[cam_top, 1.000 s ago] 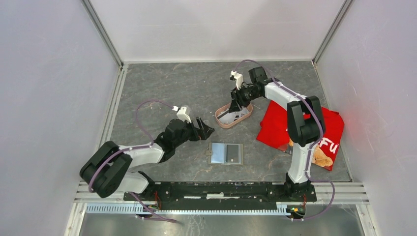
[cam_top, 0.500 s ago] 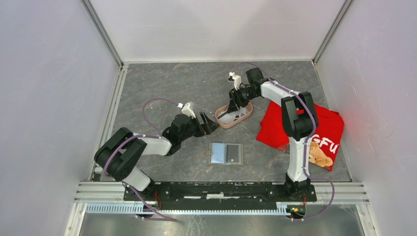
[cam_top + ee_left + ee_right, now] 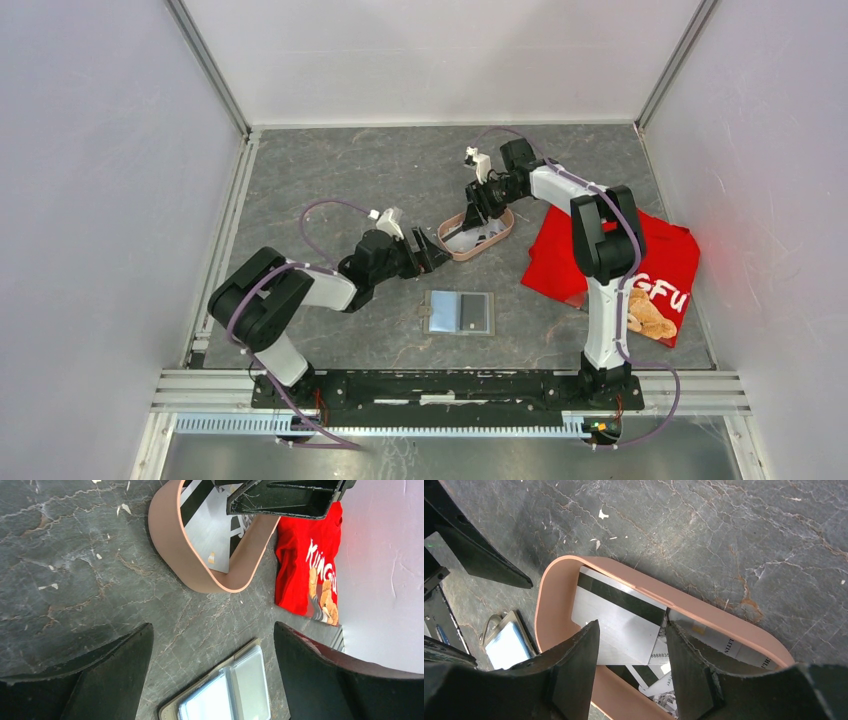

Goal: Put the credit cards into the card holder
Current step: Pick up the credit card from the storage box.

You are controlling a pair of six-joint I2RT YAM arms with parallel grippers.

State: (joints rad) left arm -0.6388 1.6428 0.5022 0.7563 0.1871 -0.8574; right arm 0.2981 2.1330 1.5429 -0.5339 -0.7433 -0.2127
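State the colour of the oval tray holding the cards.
The tray is pink; right wrist view.

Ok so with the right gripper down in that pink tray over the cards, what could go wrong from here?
1. The cards lie flat and overlapped in the pink tray; the right gripper, jaws open astride the top one, may slip off it or drag two.
2. The tray looks light, so a push on its wall could slide or tip it.
3. The left gripper hovers open close beside the tray, and the arms could collide.
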